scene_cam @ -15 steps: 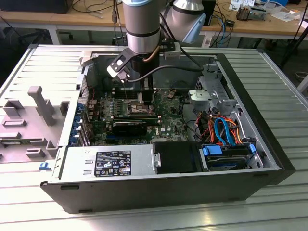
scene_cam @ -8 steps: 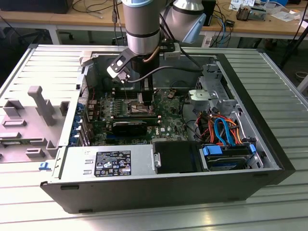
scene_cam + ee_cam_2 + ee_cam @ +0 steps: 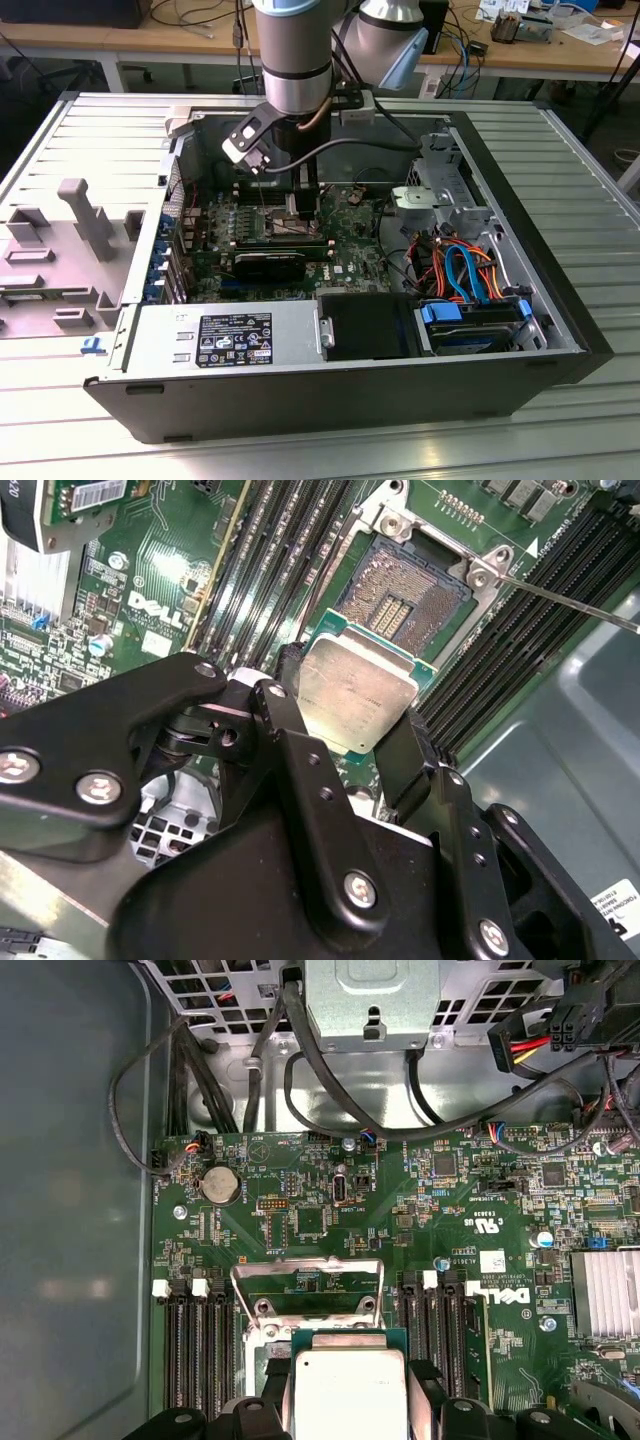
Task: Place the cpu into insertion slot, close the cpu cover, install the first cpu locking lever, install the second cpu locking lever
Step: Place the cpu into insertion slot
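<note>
My gripper (image 3: 350,718) is shut on the cpu (image 3: 357,692), a flat square chip with a dull silver top, pinched on two opposite edges by the black fingers (image 3: 290,695). The chip hangs tilted just above one side of the insertion slot (image 3: 405,592), whose dark pin field lies bare. In the first wrist view the cpu (image 3: 348,1392) sits in front of the cpu cover (image 3: 308,1264), which stands raised open. A thin metal locking lever (image 3: 575,605) sticks out beside the slot. In the exterior view the gripper (image 3: 307,207) reaches down into the case over the green motherboard (image 3: 352,255).
Long black memory slots (image 3: 285,560) flank the socket on both sides. A finned heat sink (image 3: 605,1295) and black cables (image 3: 330,1100) lie near the board. The open case holds a power supply (image 3: 225,338) and a drive bay with orange and blue cables (image 3: 465,275).
</note>
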